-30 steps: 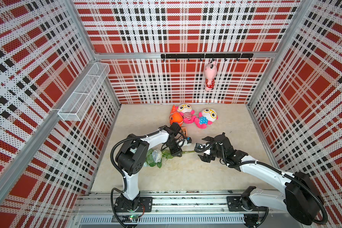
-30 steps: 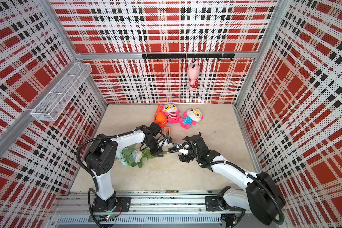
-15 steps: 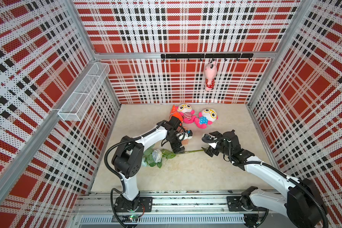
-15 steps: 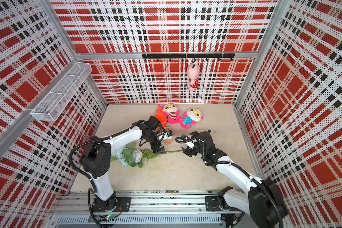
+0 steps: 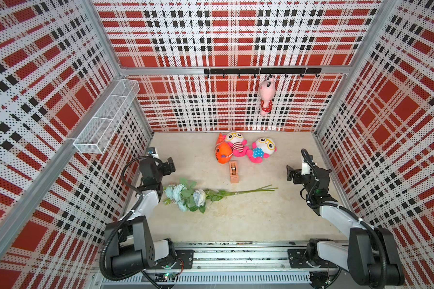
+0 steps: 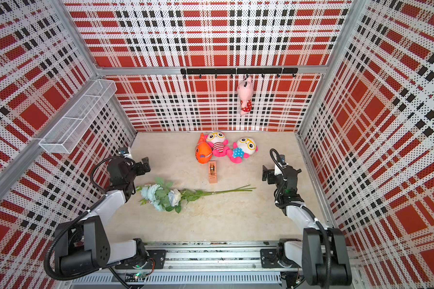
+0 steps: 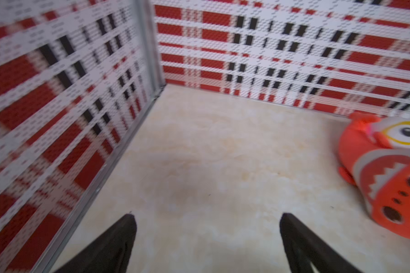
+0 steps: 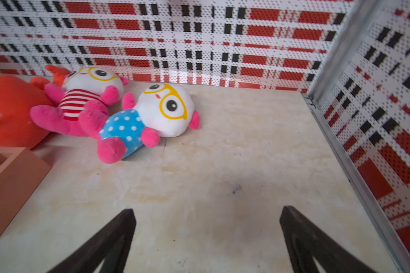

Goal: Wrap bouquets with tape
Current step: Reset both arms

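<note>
Both top views show the left gripper (image 5: 170,166) near the left wall, its two black fingers (image 7: 118,238) spread wide with only bare beige tabletop (image 5: 248,220) between them. Just beside that arm lies the loose bunch of artificial white and pale-blue roses (image 5: 188,196) with green leaves; it rests flat on the tabletop, blooms toward the left arm, and its long thin green stems (image 6: 226,191) run rightward. The small tan block-shaped tape dispenser (image 5: 233,172) with a dark roll stands just behind the stems, apart from them and close in front of the orange plush fish (image 6: 203,154). Two pink plush dolls (image 8: 118,113) lie right of the fish. The right gripper (image 6: 266,175) hovers near the right wall, fingers (image 8: 301,238) fully apart, holding nothing.
</note>
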Available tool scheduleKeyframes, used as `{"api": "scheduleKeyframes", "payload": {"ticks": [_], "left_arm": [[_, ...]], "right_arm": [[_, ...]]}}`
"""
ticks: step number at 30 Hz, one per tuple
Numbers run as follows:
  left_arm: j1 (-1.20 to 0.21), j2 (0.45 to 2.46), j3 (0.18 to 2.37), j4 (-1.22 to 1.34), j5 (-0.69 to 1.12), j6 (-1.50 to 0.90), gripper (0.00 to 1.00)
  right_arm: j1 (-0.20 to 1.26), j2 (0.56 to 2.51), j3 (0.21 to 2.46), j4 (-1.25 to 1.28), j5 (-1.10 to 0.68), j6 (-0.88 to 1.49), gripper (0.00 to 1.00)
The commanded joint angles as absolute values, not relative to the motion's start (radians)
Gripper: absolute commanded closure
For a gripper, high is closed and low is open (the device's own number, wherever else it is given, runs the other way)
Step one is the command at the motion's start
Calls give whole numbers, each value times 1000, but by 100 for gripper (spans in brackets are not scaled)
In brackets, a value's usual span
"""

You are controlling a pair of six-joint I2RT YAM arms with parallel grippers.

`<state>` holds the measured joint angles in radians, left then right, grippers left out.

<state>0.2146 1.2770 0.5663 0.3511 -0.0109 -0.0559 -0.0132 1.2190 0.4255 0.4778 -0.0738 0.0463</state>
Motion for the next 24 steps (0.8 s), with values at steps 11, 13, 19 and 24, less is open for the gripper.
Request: {"api": "scheduleKeyframes", "payload": {"ticks": [11, 13, 19, 24], "left_arm": [[144, 1424, 318, 994, -179, -122, 2], [110, 1427, 311, 1018, -176, -106, 2], [13, 1450, 321, 1042, -252, -48, 2], [-81, 1625, 113, 1672, -356, 12, 2]], "right_arm": [[-18, 1451, 410, 778, 109, 184, 0], [-13, 1434, 373, 844, 93, 142, 0], [45, 1560, 242, 1230, 195, 78, 0], [61, 1556, 285, 1136, 264, 86, 0]]}}
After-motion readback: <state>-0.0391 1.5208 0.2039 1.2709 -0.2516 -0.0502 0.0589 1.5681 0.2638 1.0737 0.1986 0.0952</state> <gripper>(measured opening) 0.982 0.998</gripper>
